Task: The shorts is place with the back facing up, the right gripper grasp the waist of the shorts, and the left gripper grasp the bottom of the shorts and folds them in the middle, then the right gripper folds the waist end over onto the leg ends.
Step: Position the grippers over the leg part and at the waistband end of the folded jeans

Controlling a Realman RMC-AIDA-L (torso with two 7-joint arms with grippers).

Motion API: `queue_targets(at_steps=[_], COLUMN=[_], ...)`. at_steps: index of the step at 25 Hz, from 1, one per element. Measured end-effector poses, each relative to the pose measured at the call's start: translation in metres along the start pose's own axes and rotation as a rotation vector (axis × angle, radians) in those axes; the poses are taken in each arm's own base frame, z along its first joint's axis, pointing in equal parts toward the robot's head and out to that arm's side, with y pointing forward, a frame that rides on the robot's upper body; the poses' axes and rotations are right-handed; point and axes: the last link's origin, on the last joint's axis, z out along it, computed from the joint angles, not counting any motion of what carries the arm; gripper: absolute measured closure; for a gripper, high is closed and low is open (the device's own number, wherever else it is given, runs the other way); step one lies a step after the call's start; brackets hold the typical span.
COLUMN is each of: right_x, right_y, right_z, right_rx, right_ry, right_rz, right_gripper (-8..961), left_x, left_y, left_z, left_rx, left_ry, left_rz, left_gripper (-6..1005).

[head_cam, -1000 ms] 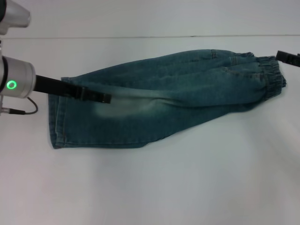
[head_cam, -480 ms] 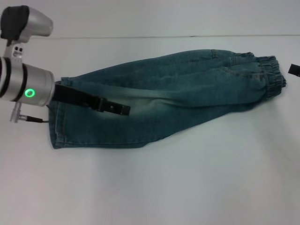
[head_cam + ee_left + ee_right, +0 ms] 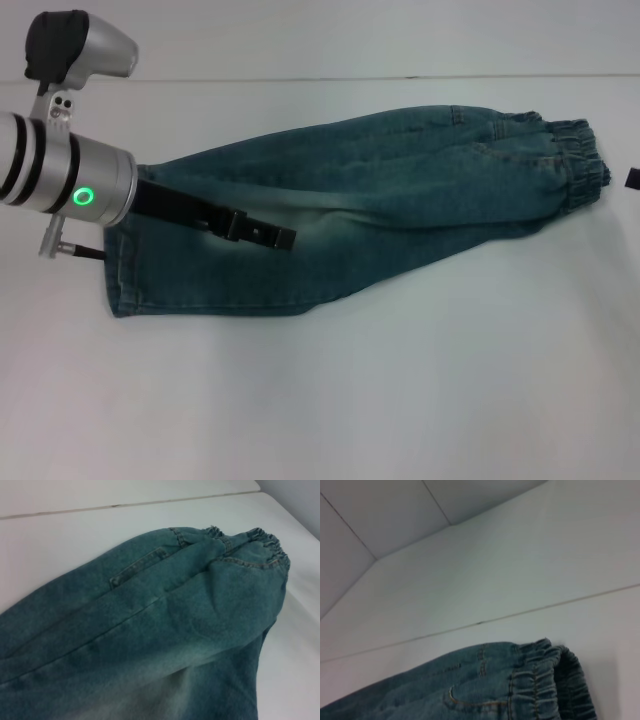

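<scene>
I see the shorts [image 3: 350, 215] lying lengthwise across the white table [image 3: 400, 400], already doubled along their length into one long strip. The waist [image 3: 580, 165] forms the puckered end on my right; the leg ends [image 3: 118, 270] lie flat on my left. The left gripper [image 3: 283, 238] hovers over the pale bleached patch near the middle of the strip; I cannot tell whether its fingers are spread or pressed together. The right gripper [image 3: 633, 179] shows only as a black sliver at the frame edge, just beyond the waist, and its finger state cannot be determined either. I judge the denim to be soft, limp and moderately heavy: it will drape and sag rather than hold shape, and the layers may slide apart if pinched loosely. I recommend taking hold on the gathered elastic band, through all layers, since its ruffled bulk offers the most secure purchase for the final fold.
</scene>
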Motion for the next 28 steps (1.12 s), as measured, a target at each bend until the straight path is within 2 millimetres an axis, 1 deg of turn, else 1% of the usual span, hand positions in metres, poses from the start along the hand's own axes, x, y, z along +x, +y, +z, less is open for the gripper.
queue_targets(at_steps=[8, 15, 19, 28], right_x=[-0.002, -0.004, -0.005, -0.007], right_y=[-0.001, 0.008, 0.011, 0.007], right_z=[0.009, 0.023, 0.028, 0.032], right_rx=[0.031, 0.017, 0.013, 0.062], right_ry=[0.07, 0.131, 0.15, 0.138], right_rz=[-0.059, -0.131, -0.162, -0.173], right_gripper=[55, 59, 62, 67], left_x=[0.009, 0.015, 0.014, 0.009], left_y=[0.007, 0.01, 0.011, 0.013], left_z=[0.002, 0.003, 0.002, 0.004], left_rx=[-0.017, -0.022, -0.029, -0.044], left_ry=[-0.01, -0.023, -0.032, -0.046], left_rz=[0.022, 0.023, 0.016, 0.009], left_gripper=[61, 61, 60, 60])
